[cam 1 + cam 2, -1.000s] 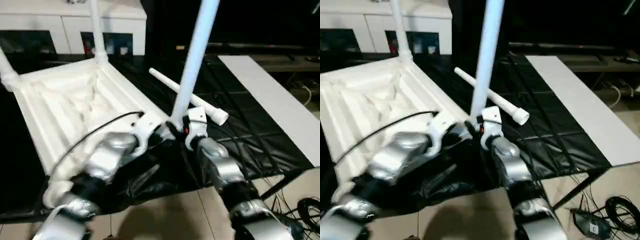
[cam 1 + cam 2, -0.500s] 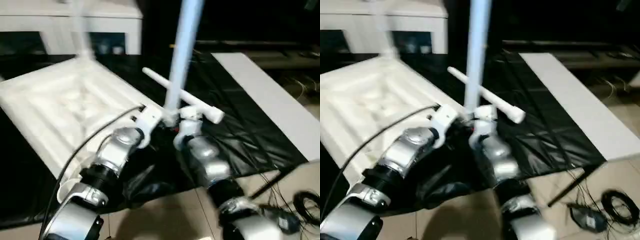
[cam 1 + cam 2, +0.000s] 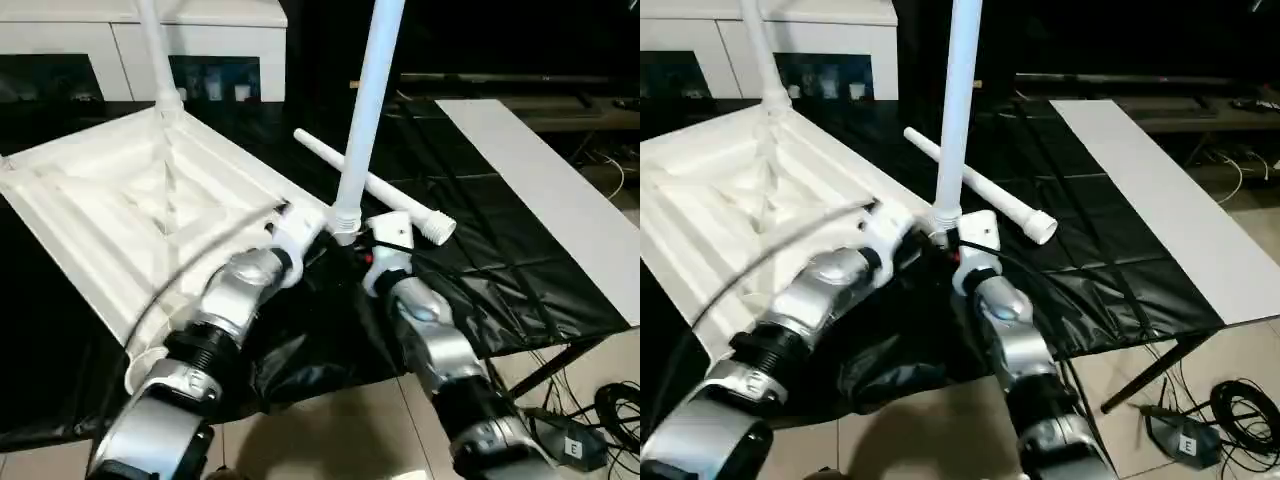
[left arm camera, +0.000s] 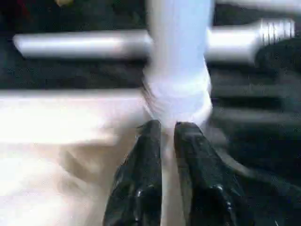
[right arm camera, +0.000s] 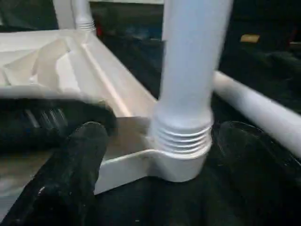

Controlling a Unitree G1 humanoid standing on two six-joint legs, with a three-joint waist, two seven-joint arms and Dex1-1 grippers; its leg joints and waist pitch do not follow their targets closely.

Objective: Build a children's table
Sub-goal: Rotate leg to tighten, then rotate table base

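While the ribbed white tabletop (image 3: 140, 220) lies upturned on black sheeting (image 3: 480, 260), a tapered round leg (image 3: 365, 110) stands threaded in its right corner socket; left gripper (image 4: 167, 129) nearly together, right gripper (image 5: 155, 141) spread wide around it.

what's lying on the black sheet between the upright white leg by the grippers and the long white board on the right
In the left eye view, a loose white tapered plastic leg with a threaded end lies between the upright white leg and the long white board.
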